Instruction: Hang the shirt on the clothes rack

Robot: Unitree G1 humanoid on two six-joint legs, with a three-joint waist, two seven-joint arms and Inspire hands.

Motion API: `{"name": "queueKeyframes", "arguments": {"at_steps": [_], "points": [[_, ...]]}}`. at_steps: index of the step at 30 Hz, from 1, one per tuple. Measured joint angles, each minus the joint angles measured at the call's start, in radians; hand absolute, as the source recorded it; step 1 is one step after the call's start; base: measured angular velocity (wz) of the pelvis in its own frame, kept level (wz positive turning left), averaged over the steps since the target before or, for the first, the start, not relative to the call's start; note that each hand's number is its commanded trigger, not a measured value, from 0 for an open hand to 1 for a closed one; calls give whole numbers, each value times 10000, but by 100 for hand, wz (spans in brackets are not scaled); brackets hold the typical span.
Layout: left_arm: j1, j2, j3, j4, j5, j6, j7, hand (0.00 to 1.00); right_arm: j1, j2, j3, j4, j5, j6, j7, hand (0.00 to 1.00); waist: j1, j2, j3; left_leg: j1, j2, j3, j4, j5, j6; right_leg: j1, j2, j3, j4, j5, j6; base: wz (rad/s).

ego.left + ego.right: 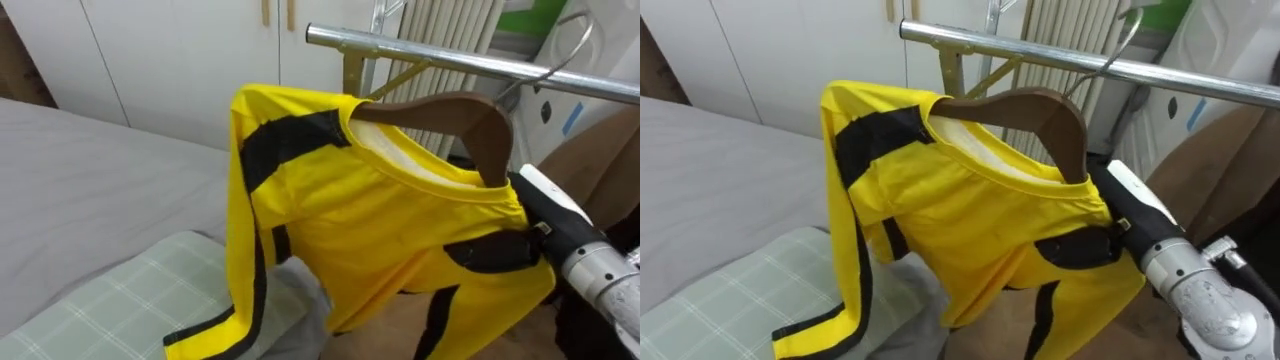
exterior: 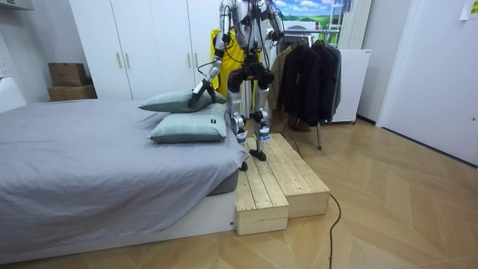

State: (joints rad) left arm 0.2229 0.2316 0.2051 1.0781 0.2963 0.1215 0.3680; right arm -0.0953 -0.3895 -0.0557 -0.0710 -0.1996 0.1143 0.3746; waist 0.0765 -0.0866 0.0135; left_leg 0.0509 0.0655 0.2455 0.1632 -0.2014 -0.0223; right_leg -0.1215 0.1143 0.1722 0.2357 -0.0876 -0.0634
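Yellow shirt (image 1: 380, 230) with black stripes hangs on a wooden hanger (image 1: 450, 115) at the eye views' centre, its hook apparently in front of the metal rail (image 1: 420, 52) toward 1 o'clock. The right hand (image 1: 538, 225) reaches in from 4 o'clock to the shirt's shoulder; its fingers are closed on the cloth. A checked pillow (image 1: 130, 300) lies at 7 o'clock. In the room view the robot stands on a wooden platform (image 2: 276, 187) beside the bed (image 2: 89, 164), with its left hand (image 2: 200, 91) low and the fingers unreadable.

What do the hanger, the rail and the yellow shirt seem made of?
Hanger: likely wood, brown with a smooth, slightly glossy finish.
Rail: metal tube, bright and mirror-shiny.
Yellow shirt: thin soft fabric, matte, draping in folds; fibre unclear.
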Motion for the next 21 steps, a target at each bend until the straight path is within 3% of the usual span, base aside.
{"name": "queueKeyframes", "arguments": {"at_steps": [12, 21], "points": [[13, 0, -135, -1, 12, -1, -600, 0, -430, -21, 322, 164, 857, 8, 505, 100, 429, -9, -7, 84, 1, -72, -18, 1, -5, 40, 12, -122, 18, -17, -16, 1], [2, -1, -139, -6, 44, 3, -678, 0, -807, -102, 307, 1342, 1303, -1, 50, 100, 352, -27, -10, 93, -24, -208, 9, 1, -3, 153, -36, -232, -25, -27, -4, 4]]}}
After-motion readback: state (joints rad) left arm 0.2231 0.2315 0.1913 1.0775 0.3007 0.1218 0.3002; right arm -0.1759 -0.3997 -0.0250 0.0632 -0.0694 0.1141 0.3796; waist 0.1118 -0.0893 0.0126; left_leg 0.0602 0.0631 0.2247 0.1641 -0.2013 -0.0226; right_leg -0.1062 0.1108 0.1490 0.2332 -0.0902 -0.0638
